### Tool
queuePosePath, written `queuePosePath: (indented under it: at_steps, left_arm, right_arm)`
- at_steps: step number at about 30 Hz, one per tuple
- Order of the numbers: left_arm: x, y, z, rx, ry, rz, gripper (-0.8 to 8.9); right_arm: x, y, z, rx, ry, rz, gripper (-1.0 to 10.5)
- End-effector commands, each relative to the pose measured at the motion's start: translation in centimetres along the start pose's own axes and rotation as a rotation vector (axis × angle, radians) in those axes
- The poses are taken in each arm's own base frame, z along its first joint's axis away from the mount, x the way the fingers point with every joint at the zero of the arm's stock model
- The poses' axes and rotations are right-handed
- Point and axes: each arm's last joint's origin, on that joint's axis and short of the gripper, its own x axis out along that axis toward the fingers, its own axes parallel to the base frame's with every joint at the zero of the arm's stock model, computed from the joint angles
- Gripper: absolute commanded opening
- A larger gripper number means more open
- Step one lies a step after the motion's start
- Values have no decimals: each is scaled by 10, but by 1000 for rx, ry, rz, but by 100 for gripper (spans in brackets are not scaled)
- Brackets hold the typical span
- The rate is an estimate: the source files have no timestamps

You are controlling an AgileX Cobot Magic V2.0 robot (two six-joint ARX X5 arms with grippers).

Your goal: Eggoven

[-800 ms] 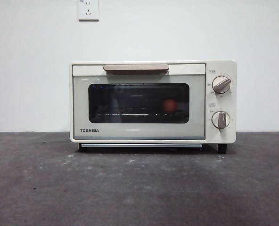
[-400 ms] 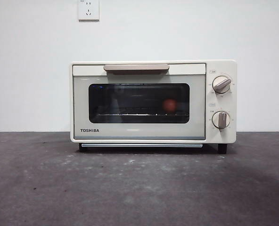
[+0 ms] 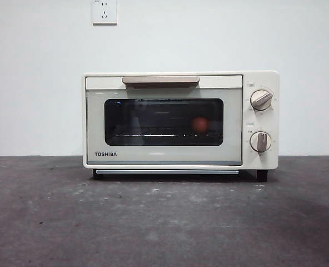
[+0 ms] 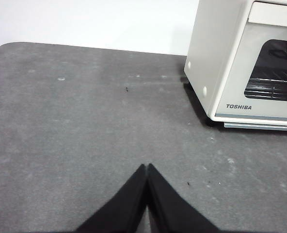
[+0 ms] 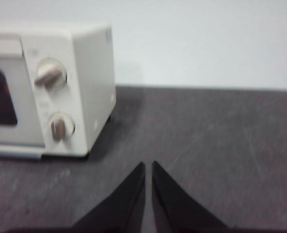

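Observation:
The cream TOSHIBA toaster oven (image 3: pixel 164 158) stands on the dark table with its door closed, beige handle (image 3: pixel 160 81) across the top and two knobs at the right. Behind its dark glass, the reddish-brown egg (image 3: pixel 200 124) rests on the rack, right of middle. My left gripper (image 4: pixel 147 167) is shut and holds nothing, hovering over bare table off the oven's (image 4: pixel 216 58) left side. Off the knob side of the oven (image 5: pixel 80 92), my right gripper (image 5: pixel 148 166) is shut and holds nothing. Neither gripper shows in the front view.
A white wall with a power socket (image 3: pixel 104 11) rises behind the oven. Grey tabletop (image 3: pixel 164 222) stretches in front of and to both sides of the oven.

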Motion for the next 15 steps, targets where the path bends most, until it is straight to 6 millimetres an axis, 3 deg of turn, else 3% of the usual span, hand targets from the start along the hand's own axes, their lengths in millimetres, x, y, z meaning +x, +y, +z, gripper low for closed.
queuePosePath:
  at_steps: [1, 6, 15]
  left_arm:
    - [2, 1, -9, -8, 27, 3, 8]
    - [2, 1, -9, -8, 28, 3, 8]
    - [2, 1, -9, -8, 26, 3, 8]
  right_arm:
    - [0, 0, -5, 4, 42, 2, 5]
    - [-1, 0, -14, 20, 133, 1, 5]
    - [0, 0, -12, 18, 115, 2, 5]
